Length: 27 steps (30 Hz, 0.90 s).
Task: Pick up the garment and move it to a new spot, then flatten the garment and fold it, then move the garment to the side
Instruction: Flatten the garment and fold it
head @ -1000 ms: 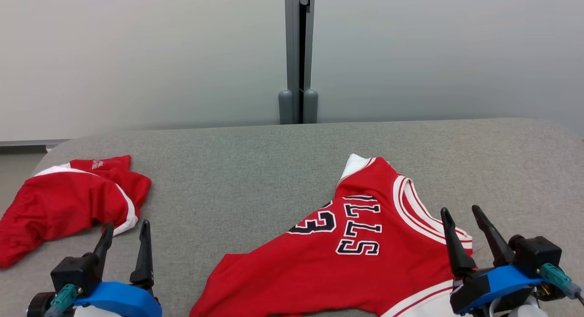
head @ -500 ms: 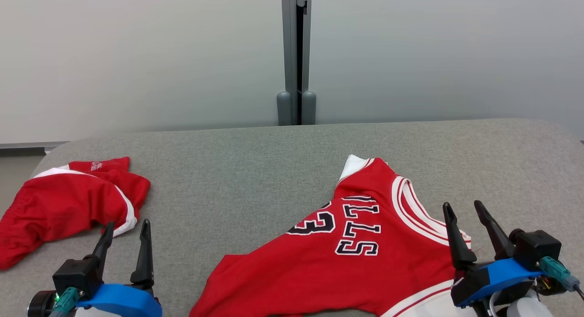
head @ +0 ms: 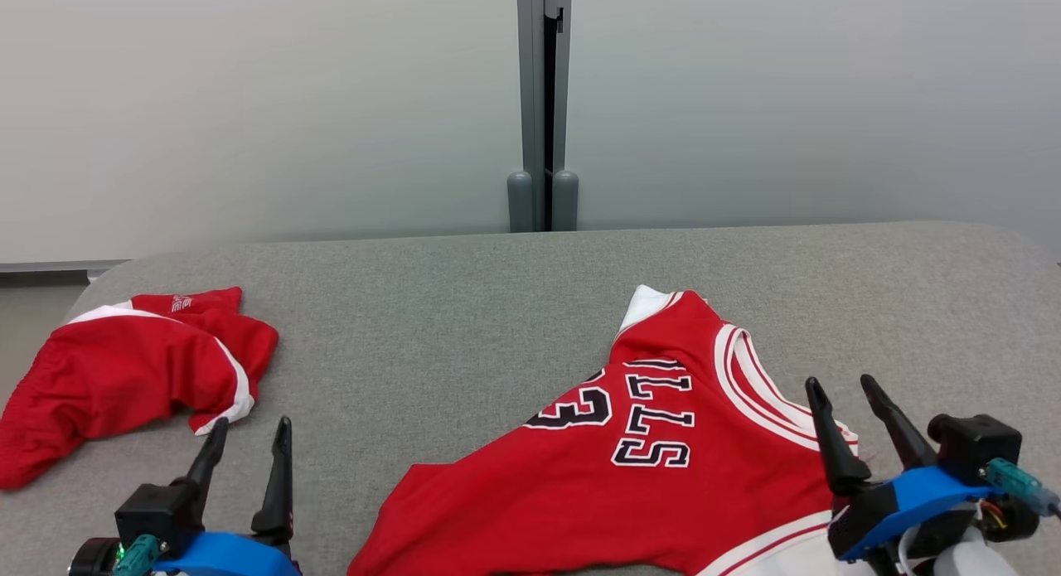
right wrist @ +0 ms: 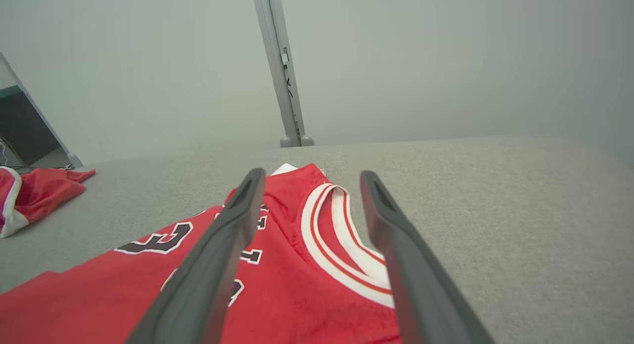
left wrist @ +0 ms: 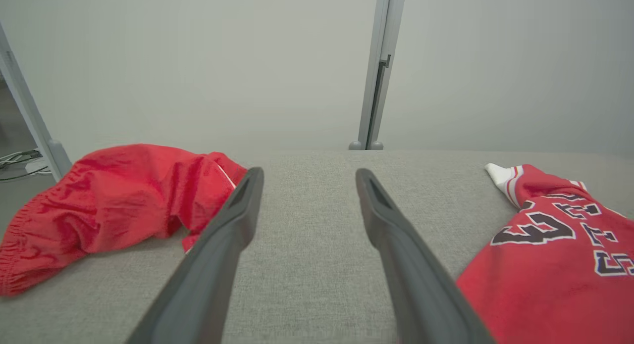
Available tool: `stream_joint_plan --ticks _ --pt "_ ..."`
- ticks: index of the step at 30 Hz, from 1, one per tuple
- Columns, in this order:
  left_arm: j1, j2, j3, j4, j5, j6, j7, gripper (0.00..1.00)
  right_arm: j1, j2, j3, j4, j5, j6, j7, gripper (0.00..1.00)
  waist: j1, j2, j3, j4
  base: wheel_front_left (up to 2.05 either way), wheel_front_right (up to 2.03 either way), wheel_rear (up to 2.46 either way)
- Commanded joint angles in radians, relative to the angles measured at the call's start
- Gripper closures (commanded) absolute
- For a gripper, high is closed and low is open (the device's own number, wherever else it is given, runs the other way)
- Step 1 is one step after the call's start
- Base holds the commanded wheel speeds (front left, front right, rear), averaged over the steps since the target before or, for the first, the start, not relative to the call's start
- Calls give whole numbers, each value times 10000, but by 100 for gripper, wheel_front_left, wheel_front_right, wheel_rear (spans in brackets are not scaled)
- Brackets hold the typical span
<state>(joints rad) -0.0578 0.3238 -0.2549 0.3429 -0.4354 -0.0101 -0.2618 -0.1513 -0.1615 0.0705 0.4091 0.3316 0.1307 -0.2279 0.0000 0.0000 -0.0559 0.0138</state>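
The garment, a red jersey (head: 630, 468) with white trim and dark lettering, lies spread and rumpled on the grey fabric surface, running off the near edge of the head view. My right gripper (head: 839, 382) hovers open above its collar side, nothing between the fingers. In the right wrist view the jersey (right wrist: 297, 284) lies under the open right gripper (right wrist: 311, 174). My left gripper (head: 253, 424) stands open over bare fabric, left of the jersey. The left wrist view has the left gripper (left wrist: 308, 174) open, with the jersey (left wrist: 545, 274) to its right.
Crumpled red shorts (head: 124, 369) with white trim lie at the surface's left edge, also in the left wrist view (left wrist: 114, 195). The grey padded surface (head: 464, 311) has rounded far corners. A grey post (head: 543, 104) and pale wall panels stand behind it.
The left gripper has drawn slightly right and toward the near edge. The right gripper has hardly moved. The head camera has shifted a little. The clothes lie as before.
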Motion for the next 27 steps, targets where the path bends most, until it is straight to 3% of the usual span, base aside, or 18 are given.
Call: stream_joint_plan --ticks 1,8,12,15,21,27 --pt "160 16 -39 95 11 -115 -43 0 80 -234 -21 -115 -12 1 326 0 0 0 -16 4 0 0 0" --pt "761 351 -114 -572 -750 -592 1188 0 1265 -795 -827 -1359 -195 1 4336 0 0 0 20 48 0 0 0" --pt "1380 789 -400 -1378 -946 -609 2557 0 2451 -450 -1488 -2645 -268 1 6929 0 0 0 170 74 0 0 0" --pt "1883 783 -584 -1838 -1614 -668 3906 0 3098 -104 -1959 -3396 -379 1 8424 0 0 0 299 75 0 0 0" --pt "2343 969 -932 -2384 -2607 -704 5980 0 3389 479 -2356 -3653 -581 1 9221 0 0 0 552 69 0 0 0" --pt "1813 960 -1324 -2169 -2698 -956 6249 0 2838 675 -2460 -2601 -493 1 9061 0 0 0 835 96 0 0 0"
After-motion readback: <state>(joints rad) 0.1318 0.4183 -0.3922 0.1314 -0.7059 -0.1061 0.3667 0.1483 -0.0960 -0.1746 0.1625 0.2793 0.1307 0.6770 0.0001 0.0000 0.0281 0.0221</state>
